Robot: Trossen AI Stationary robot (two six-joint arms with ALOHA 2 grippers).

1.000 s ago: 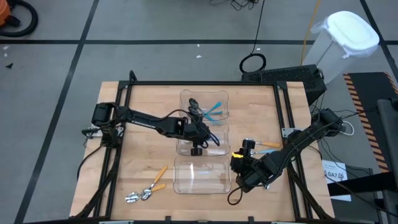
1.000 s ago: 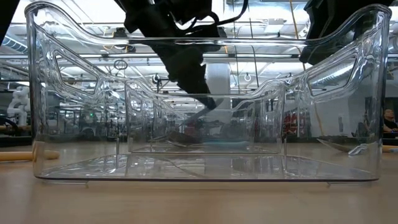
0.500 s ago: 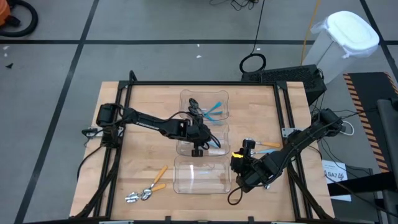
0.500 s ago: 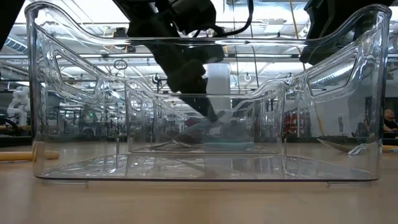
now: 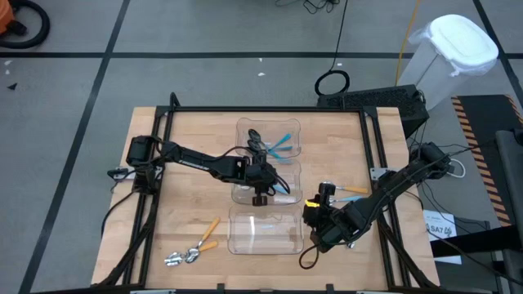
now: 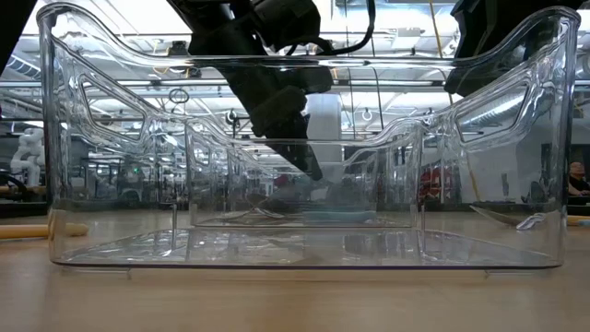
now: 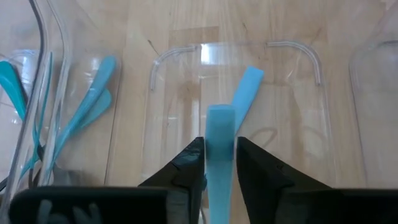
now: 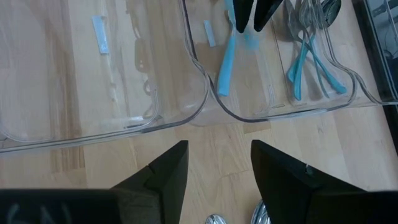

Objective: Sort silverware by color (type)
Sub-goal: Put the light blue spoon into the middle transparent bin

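Over the middle bin: left pincer (image 5: 263,193) hangs there, seen from the high view.
High view, bins: three clear bins (image 5: 263,231) in a row on the tabletop (image 5: 188,139).
High view, far bin: holds light-blue spoons (image 5: 282,145).
High view, near left: orange-handled spoons (image 5: 196,243) lie on the tabletop.
High view, right pincer (image 5: 325,194): beside the bins, near spoons (image 5: 353,191) on the tabletop.
Low view: left pincer (image 6: 309,166) reaches down into the middle bin (image 6: 304,180).
Left wrist view: fingers (image 7: 186,165) stand close on either side of an upright light-blue handle (image 7: 220,149); another blue spoon (image 7: 245,90) lies in the bin beneath.
Right wrist view: right pincer (image 8: 219,171) stands wide apart, holding nothing.
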